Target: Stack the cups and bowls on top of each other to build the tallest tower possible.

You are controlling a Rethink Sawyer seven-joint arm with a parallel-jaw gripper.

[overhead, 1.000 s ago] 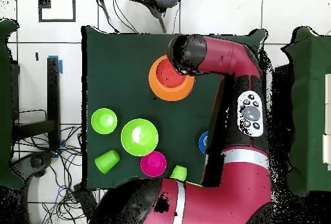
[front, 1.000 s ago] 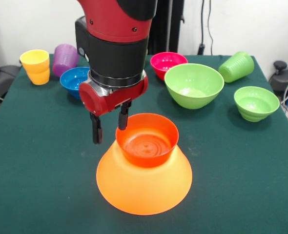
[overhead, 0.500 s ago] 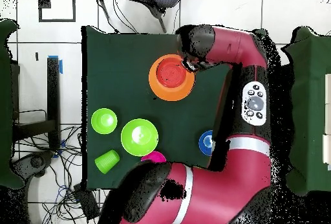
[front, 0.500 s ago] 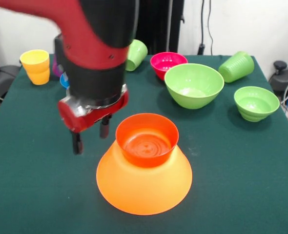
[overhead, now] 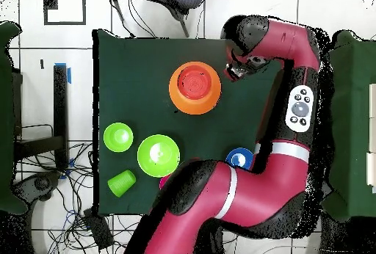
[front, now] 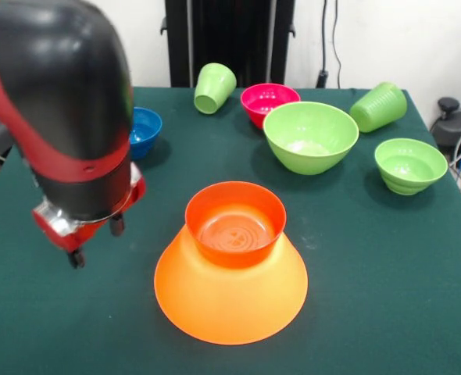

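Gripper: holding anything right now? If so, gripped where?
Nothing held. The gripper is open and empty, above bare cloth beside the tower, whose red-orange bowl sits upright on the upturned orange bowl.

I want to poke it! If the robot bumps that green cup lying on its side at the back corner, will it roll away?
Probably. The green cup lies on its side and is round and ribbed, so a bump would likely roll it, curving since one end looks wider. It looks like thin plastic, so probably light. The table's edge is close, so it might fall off.

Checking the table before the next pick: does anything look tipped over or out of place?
Yes. Two light green cups lie on their sides: one left of the pink bowl, one at the far right corner. The red-orange bowl sits squarely on the upturned orange bowl.
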